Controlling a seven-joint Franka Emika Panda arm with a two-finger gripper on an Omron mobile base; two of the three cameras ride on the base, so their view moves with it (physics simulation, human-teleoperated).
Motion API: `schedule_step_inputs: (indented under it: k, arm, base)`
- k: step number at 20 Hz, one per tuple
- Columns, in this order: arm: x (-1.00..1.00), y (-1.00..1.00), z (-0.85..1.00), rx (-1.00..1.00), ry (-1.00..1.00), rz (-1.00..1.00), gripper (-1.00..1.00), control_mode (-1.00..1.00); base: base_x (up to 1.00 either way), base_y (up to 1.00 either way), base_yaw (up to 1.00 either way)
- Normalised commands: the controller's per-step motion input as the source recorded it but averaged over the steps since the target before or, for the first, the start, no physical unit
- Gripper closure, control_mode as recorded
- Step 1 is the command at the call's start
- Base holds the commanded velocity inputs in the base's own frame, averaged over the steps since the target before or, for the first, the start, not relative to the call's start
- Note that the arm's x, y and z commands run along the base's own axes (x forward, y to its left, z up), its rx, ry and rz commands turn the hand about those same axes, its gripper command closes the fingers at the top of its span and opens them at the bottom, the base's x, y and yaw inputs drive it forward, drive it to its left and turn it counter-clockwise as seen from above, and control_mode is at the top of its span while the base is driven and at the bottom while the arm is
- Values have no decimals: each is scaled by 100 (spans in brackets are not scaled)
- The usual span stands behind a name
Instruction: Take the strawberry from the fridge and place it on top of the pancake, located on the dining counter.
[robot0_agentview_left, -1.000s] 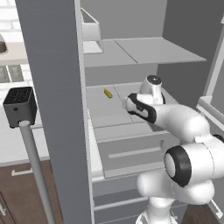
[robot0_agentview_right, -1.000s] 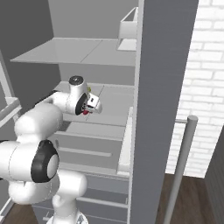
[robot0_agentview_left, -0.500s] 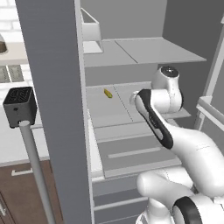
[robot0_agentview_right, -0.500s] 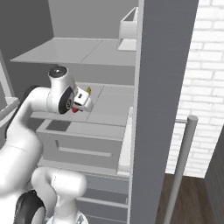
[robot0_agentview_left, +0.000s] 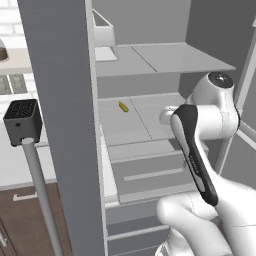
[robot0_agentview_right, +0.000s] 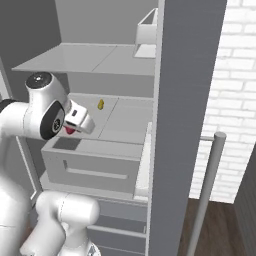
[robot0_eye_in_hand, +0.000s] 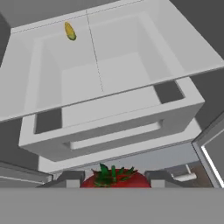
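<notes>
The gripper (robot0_eye_in_hand: 113, 180) is clamped on the strawberry (robot0_eye_in_hand: 114, 178), in front of the open fridge (robot0_agentview_left: 150, 125) above its drawer (robot0_eye_in_hand: 109, 127). The berry looks soft, light and easily bruised (a gentle squeeze across its widest part suits it)

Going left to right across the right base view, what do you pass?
Hand shut on the strawberry → small yellow item on the fridge shelf → white bin → door handle.
</notes>
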Motion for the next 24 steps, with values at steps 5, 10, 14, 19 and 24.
schedule_step_inputs:
  k: [5, 10, 14, 19, 24]
  arm:
    - [-97, 0, 18, -8, 2, 12, 100, -100]
    - [-46, 0, -1, -12, 6, 15, 100, -100]
    - [-10, -8, -28, 0, 4, 8, 100, -100]
    - [0, -2, -7, 0, 3, 0, 100, -100]
    - [0, 0, 0, 0, 0, 0, 100, -100]
  base:
    - [0, 0, 0]
    - [0, 0, 0]
    - [0, 0, 0]
    - [0, 0, 0]
    - [0, 0, 0]
